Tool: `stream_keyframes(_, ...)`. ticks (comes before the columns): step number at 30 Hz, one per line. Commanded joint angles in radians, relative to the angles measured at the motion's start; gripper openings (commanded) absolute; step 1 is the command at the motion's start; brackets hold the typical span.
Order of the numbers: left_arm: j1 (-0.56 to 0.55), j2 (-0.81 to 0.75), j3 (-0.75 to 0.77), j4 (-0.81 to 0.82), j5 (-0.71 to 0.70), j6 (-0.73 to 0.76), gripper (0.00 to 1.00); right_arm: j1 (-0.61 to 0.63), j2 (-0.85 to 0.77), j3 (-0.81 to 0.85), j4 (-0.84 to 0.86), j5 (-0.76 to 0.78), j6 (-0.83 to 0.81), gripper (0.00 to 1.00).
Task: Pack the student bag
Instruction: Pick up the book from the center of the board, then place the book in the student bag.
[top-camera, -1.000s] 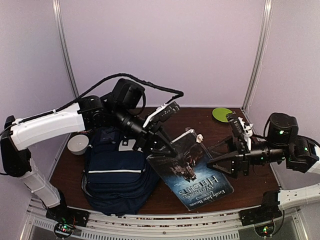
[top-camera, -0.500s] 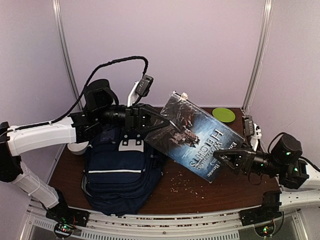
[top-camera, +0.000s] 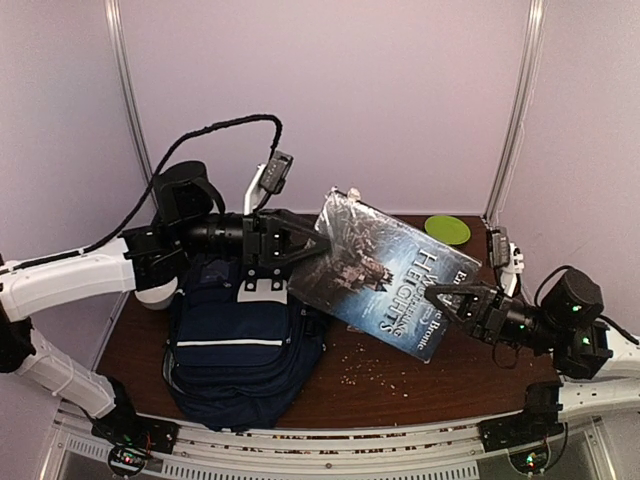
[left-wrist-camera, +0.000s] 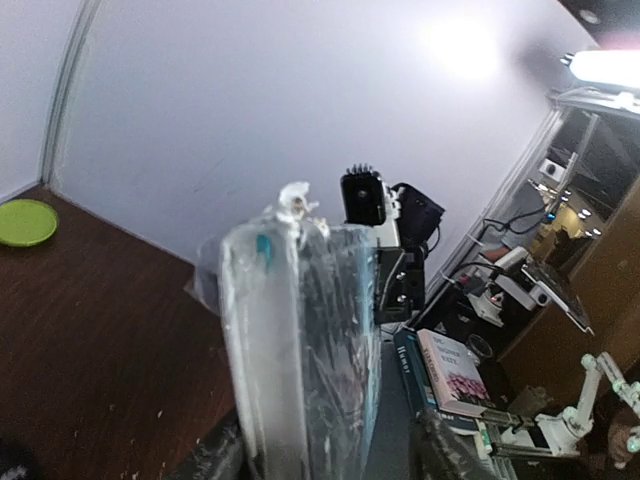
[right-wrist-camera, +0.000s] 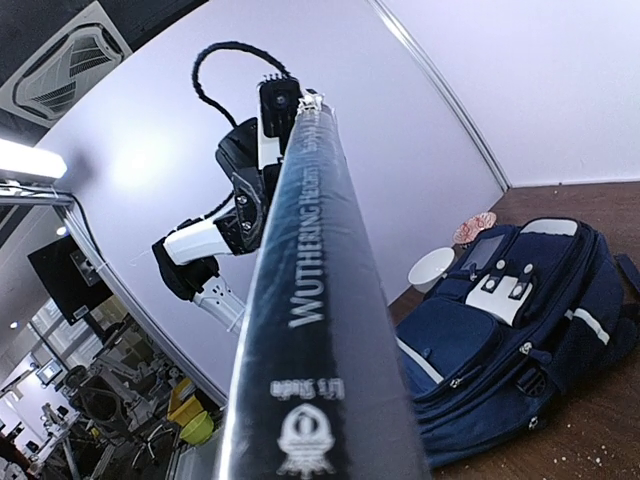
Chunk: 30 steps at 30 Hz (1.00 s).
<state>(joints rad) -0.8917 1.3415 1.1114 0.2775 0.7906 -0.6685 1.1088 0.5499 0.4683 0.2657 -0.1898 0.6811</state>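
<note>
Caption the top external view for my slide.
Right claw holds the wrapped book aloft beside the student bag, left claw open at its other edge.

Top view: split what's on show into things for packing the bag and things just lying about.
For the job:
- backpack
- book, held in the air by the right gripper, with the left gripper open at its other edge

Lying about:
- green plate
- white cup
- crumbs on the table
</note>
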Motion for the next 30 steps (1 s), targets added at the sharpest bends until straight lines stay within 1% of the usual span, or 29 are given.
stream_keyframes(1, -0.003, -0.208, -0.043, -0.367, -0.329, 0.257, 0.97, -0.001, -0.069, 0.034, -0.076, 0.096, -0.031, 0.00)
stream_keyframes(4, -0.017, -0.312, -0.088, -0.603, -0.547, 0.281, 0.98, -0.002, -0.112, 0.043, -0.200, 0.188, -0.068, 0.00)
stream_keyframes(7, -0.102, -0.366, -0.090, -0.844, -0.778, 0.274, 0.98, -0.003, -0.157, 0.038, -0.285, 0.269, -0.089, 0.00)
stream_keyframes(9, -0.168, -0.373, -0.089, -0.976, -0.903, 0.220, 0.98, -0.002, -0.194, 0.029, -0.331, 0.315, -0.100, 0.00)
stream_keyframes(12, -0.232, -0.337, -0.102, -1.140, -1.017, 0.119, 0.98, -0.003, -0.228, 0.022, -0.390, 0.368, -0.108, 0.00)
stream_keyframes(15, -0.319, -0.267, -0.117, -1.210, -1.096, 0.054, 0.98, -0.002, -0.245, 0.023, -0.432, 0.386, -0.113, 0.00)
stream_keyframes(20, -0.423, -0.079, -0.070, -1.294, -1.168, 0.046, 0.98, -0.003, -0.263, 0.016, -0.457, 0.391, -0.113, 0.00)
stream_keyframes(27, -0.434, 0.087, -0.031, -1.286, -1.232, 0.096, 0.98, -0.004, -0.280, 0.009, -0.457, 0.393, -0.109, 0.00)
stream_keyframes(29, -0.433, 0.139, -0.016, -1.286, -1.267, 0.107, 0.98, -0.004, -0.283, 0.009, -0.460, 0.396, -0.109, 0.00)
stream_keyframes(30, -0.433, 0.161, -0.006, -1.291, -1.287, 0.107, 0.96, -0.003, -0.284, 0.009, -0.461, 0.397, -0.109, 0.00)
